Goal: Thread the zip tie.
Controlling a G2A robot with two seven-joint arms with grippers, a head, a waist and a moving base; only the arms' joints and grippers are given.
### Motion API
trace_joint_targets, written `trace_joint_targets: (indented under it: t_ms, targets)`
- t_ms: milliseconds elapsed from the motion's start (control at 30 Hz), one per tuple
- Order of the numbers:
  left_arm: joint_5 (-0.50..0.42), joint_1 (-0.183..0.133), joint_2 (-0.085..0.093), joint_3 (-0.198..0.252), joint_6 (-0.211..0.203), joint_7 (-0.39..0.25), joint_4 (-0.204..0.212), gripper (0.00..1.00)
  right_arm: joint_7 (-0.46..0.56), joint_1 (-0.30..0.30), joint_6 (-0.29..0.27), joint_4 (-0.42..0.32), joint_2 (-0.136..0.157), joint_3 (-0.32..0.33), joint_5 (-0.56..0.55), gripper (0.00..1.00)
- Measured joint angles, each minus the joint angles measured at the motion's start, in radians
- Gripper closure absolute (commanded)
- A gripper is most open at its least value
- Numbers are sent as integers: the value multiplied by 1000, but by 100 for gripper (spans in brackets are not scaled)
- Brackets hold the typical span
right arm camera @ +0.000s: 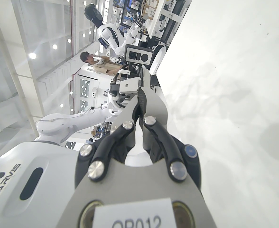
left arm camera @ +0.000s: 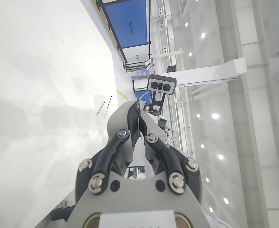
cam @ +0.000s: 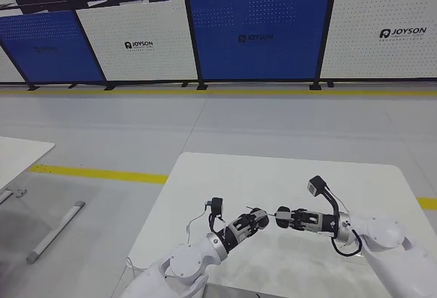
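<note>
White table [cam: 278, 179], black zip ties [left arm camera: 101, 108], yellow floor stripe [cam: 99, 173], alternating blue and white wall panels [cam: 256, 37]

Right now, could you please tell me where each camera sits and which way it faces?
Top view: above the arms, looking down at the white rectangular table; both arms show, left gripper facing right gripper.
Left wrist view: on the left wrist, looking along its shut fingers, which pinch a thin black zip tie, toward the right arm's black wrist camera.
Right wrist view: on the right wrist, looking along its shut fingers toward the left arm's black wrist camera.
Shared: both wrist views face each other and show the table.
</note>
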Motion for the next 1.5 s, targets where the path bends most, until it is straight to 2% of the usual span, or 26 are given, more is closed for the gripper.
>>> trace_joint_targets:
  t_ms: [33, 67, 100, 133, 167, 200, 433, 633, 733, 833, 900, 1300, 1433, 1500]
  targets:
    - [2, 0, 0, 0, 0, 0, 0, 100, 0, 0, 0, 0, 0, 0, 0, 100]
    - [3, 1, -1, -1, 0, 0, 0, 100, -4, -2, 1, -3, 0, 0, -1, 89]
    - [4, 1, -2, -1, 0, 0, 0, 100, -16, -9, 6, -10, 0, 2, -4, 65]
    - [5, 1, -2, -2, 1, 0, 0, 100, -24, -13, 9, -16, -1, 4, -6, 59]
    - [6, 1, -3, -2, 1, 0, 0, 100, -27, -16, 12, -21, 0, 8, -7, 7]
    - [7, 2, -3, -3, 2, 0, -1, 100, -28, -20, 15, -25, 1, 14, -8, 0]
    - [18, 6, -5, -9, 12, -5, -7, 100, -28, -58, 6, -38, 12, 70, -5, 0]
    - [17, 6, -7, -16, 34, -13, -4, 100, -19, -115, -33, -48, 29, 141, 20, 0]
    - [9, 1, -11, -16, 51, 8, 9, 100, -11, -156, -70, -52, 40, 190, 49, 0]
    - [5, -10, -18, -11, 62, 63, 30, 100, -4, -192, -74, -61, 49, 239, 70, 0]
    - [13, -14, -21, -9, 63, 102, 37, 100, -3, -195, -73, -62, 49, 244, 71, 0]
    - [12, -14, -21, -9, 61, 93, 36, 100, -3, -194, -72, -62, 49, 242, 71, 0]
    - [-18, -9, -24, -25, 24, 91, 25, 100, -3, -194, -72, -62, 49, 242, 71, 0]
    - [-56, 0, -22, -53, -3, 79, 5, 100, -3, -194, -72, -62, 49, 242, 71, 0]
